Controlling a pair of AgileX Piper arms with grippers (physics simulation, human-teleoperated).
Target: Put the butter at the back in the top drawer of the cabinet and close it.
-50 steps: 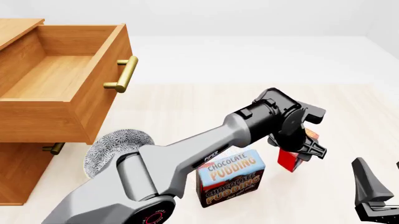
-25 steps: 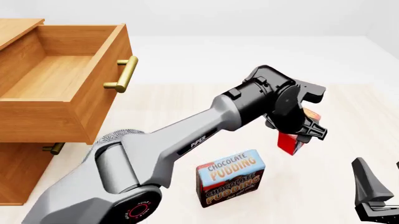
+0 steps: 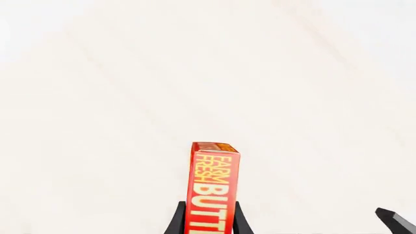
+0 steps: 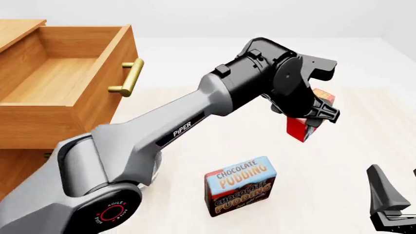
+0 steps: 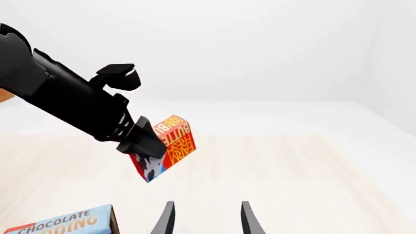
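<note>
Since the earlier frames the left gripper (image 4: pixel 311 113) has risen from just above the desk (image 4: pixel 215 122) and carried the butter (image 4: pixel 304 122) higher, the arm's elbow swinging up and toward the cabinet side; the pudding box (image 4: pixel 240 185) has not moved. Butter now hangs in the air, well clear of the desk, right of and beyond the pudding box, well apart from the cabinet (image 4: pixel 26 161). Left jaws are clamped on the butter's narrow sides, seen in the left wrist view with the box (image 3: pixel 213 187) standing out between them, lettering running along its length. The box is tilted in the front view, lower corner pointing at the desk. Judgement: the lift gives height to clear the front of the top drawer (image 4: pixel 62 97), which stands pulled out and open, brass handle (image 4: pixel 128 78) facing the arm. Left arm is stretched long across the desk, wrist bent downward. Right gripper (image 5: pixel 206 219) waits low at the near right edge, jaws apart, holding nothing.
</note>
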